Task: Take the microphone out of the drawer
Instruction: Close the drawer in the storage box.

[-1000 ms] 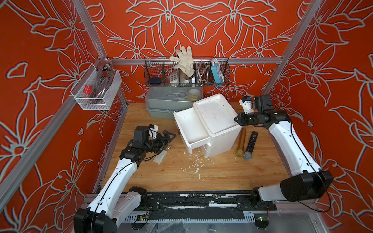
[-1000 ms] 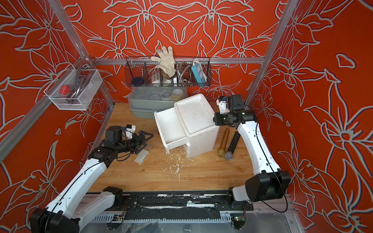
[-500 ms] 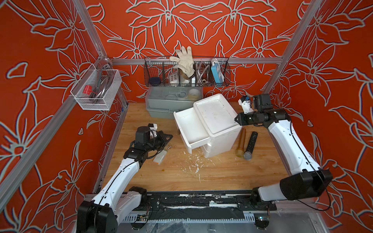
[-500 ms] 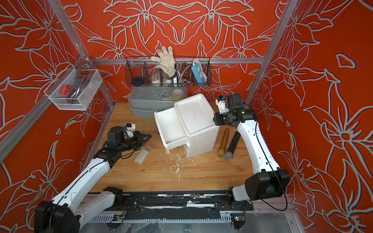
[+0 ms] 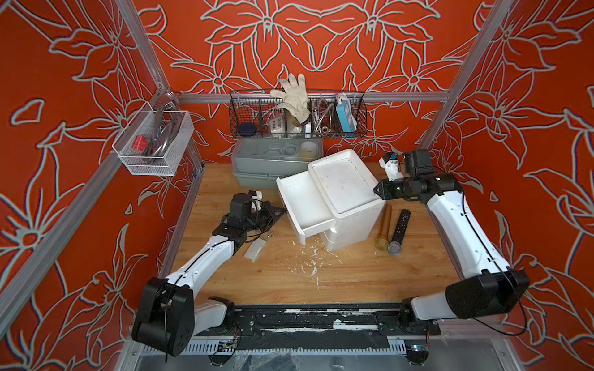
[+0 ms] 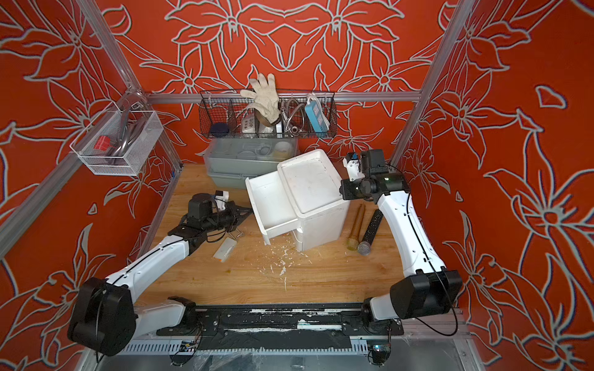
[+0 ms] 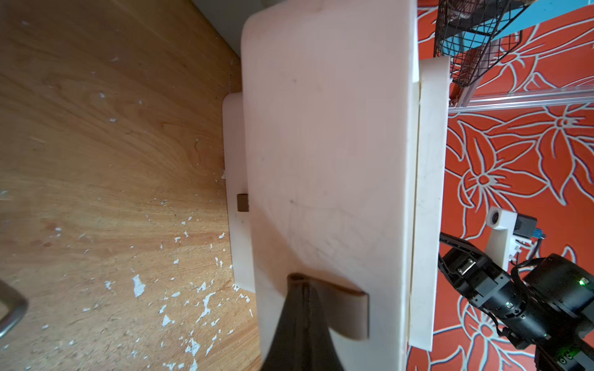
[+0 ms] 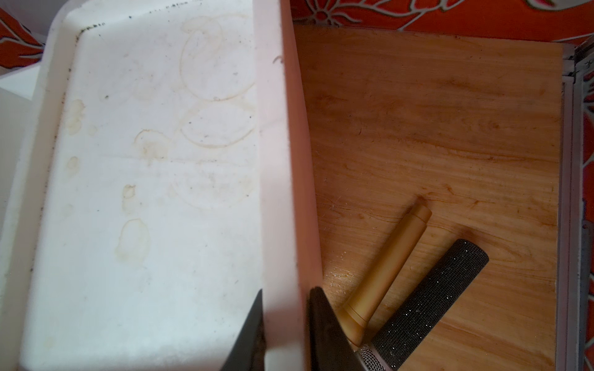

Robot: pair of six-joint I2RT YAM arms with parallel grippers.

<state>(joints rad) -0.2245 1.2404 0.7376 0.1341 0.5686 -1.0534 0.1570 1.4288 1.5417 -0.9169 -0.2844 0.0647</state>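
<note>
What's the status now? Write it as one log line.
left gripper shut at drawer front | right gripper shut on cabinet rim | drawer open | microphones on table

Broad bare worktop (image 5: 353, 279) lies open in front of the white drawer unit (image 5: 347, 199). Its pulled-out drawer (image 5: 302, 205) juts toward the left claw (image 5: 281, 211), narrowing that side, with a grey bin (image 5: 263, 167) close behind. The right claw (image 5: 376, 190) pinches the unit's rim. A gold microphone (image 5: 384, 229) and a black microphone (image 5: 398, 229) fill the strip beside the right arm.

White drawer unit (image 5: 344, 183), gold microphone (image 5: 384, 225), black microphone (image 5: 399, 228) (silver-speckled), orange walls (image 5: 321, 38) with pale flower outlines.
</note>
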